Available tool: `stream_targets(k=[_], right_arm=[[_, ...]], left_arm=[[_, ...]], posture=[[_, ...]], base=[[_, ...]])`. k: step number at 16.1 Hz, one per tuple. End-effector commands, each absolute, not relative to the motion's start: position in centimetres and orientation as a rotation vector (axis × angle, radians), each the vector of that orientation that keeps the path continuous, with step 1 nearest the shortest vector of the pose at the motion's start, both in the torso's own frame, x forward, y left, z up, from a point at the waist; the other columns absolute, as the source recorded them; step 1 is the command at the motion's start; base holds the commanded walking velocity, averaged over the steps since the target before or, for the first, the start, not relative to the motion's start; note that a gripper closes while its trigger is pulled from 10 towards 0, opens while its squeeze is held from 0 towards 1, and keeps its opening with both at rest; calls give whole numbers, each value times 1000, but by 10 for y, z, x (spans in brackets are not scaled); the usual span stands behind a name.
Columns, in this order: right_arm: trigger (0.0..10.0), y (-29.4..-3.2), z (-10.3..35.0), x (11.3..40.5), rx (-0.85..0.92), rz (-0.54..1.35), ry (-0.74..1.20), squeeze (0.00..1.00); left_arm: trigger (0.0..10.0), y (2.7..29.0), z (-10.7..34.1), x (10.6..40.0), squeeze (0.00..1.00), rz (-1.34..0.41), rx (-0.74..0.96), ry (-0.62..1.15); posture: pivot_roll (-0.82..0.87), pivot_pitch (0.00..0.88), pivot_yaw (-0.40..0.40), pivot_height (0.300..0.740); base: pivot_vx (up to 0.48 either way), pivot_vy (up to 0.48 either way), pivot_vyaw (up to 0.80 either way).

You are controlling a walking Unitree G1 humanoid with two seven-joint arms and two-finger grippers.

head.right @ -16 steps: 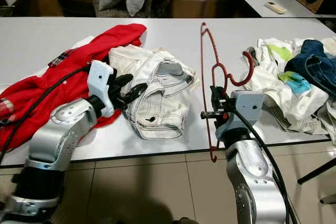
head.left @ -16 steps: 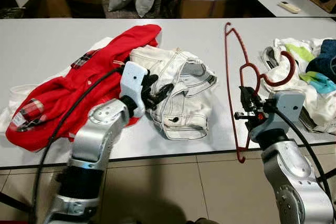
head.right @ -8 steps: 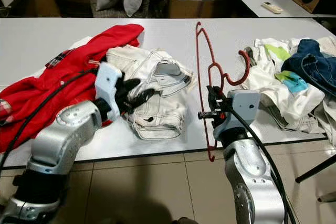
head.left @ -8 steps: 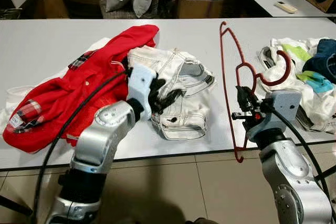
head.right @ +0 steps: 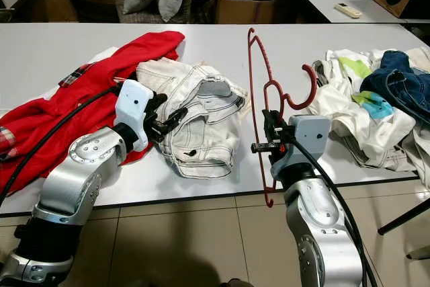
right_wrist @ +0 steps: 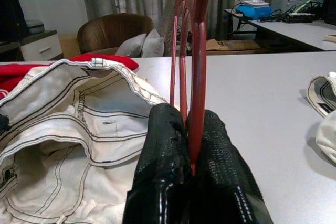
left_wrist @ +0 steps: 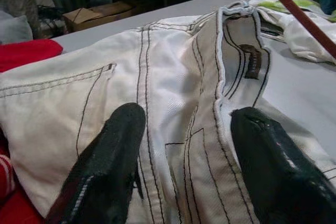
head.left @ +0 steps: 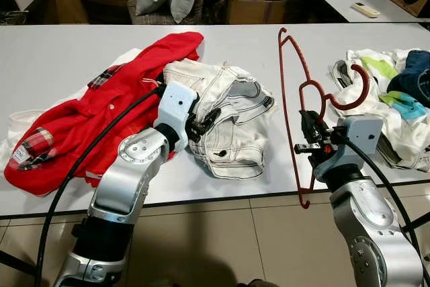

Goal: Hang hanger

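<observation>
The right hand [head.left: 310, 140] stayed pinched on the red hanger [head.left: 295, 85], held upright above the worktop [head.left: 67, 58] edge, while the left hand [head.left: 201, 126], fingers spread, had drawn back slightly on the white jeans [head.left: 232, 115], suggesting a grasp was imminent.

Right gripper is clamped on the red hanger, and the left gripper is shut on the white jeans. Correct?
Not quite. The left wrist view shows the left gripper open over the white jeans, not shut. The right gripper is clamped on the red hanger.
</observation>
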State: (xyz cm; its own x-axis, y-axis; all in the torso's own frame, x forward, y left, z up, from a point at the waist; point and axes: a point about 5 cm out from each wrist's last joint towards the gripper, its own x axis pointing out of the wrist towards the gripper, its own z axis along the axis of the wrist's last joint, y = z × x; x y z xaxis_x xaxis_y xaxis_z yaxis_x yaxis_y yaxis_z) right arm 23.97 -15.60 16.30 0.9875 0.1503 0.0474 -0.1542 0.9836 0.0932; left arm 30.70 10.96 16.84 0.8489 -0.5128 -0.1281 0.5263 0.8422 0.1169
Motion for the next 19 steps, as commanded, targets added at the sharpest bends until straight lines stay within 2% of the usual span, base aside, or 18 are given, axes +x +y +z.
stream_targets(k=[1, 7, 16, 19], right_arm=[[10000, -157, 164, 240, 99, 155, -41, 0], [10000, -158, 166, 242, 100, 161, -48, 0], [10000, -154, 169, 243, 108, 188, -74, 0], [10000, -151, 174, 241, 94, 318, -74, 0]], left_arm=[[0, 114, 166, 306, 0, -530, 143, 100], [0, 121, 157, 311, 0, -491, 222, 136], [0, 118, 173, 320, 0, -504, 179, 61], [0, 123, 189, 328, 0, -504, 172, 4]], posture=[[-16, 7, -47, 740], [-21, 3, -48, 740], [-12, 0, -43, 740], [-8, 0, -26, 740]], base=[[0, 0, 0], [0, 0, 0], [0, 0, 0], [0, 0, 0]])
